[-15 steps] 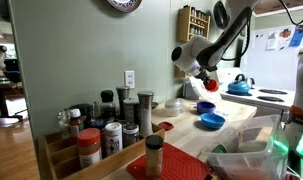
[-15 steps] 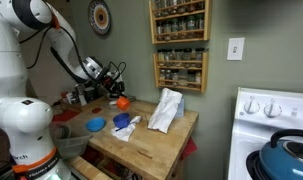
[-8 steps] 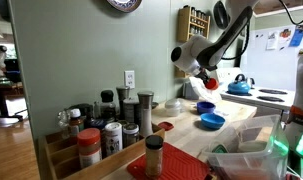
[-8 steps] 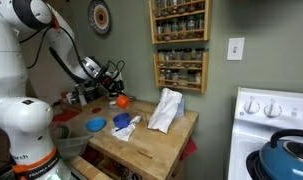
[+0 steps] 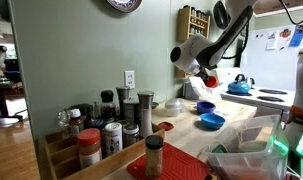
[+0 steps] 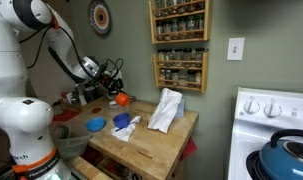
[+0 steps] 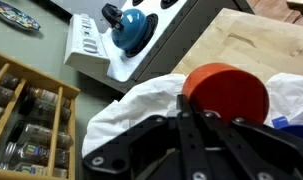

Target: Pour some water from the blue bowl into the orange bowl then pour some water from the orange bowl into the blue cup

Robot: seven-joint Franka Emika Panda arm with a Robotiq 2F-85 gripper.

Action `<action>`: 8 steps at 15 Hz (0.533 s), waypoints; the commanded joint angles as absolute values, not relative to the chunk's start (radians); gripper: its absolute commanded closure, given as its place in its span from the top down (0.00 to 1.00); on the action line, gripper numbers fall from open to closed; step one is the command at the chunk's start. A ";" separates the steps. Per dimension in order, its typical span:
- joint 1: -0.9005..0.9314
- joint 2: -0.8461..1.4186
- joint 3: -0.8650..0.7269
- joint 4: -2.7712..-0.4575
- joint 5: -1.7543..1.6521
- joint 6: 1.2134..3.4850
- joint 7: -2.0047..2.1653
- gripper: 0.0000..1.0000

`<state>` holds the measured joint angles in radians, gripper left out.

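Grips small round orange-red bowl (image 7: 226,88) in closed jaws over wooden bench (image 7: 241,35), near bright blue shallow bowl (image 6: 96,125); labels on spice jars (image 6: 179,68) too small to read.

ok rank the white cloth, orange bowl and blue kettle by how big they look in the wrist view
1. white cloth
2. orange bowl, enlarged by sitting close to the camera
3. blue kettle, farther off, so its true rank against the bowl is unsure

In an exterior view, raised bowl (image 6: 121,100) sits in gripper (image 6: 114,94) above tabletop (image 6: 156,148). Cup (image 6: 121,121) at its 6 o'clock. Second bowl (image 6: 95,125) at cup's 9, cloth (image 6: 166,108) at cup's 3.
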<state>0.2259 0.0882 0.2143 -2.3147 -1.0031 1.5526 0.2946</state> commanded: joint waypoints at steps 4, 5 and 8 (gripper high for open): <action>0.242 0.113 0.227 -2.300 -1.050 1.487 0.318 0.01; 0.244 0.115 0.228 -2.299 -1.055 1.482 0.320 0.01; 0.247 0.120 0.230 -2.297 -1.064 1.471 0.321 0.01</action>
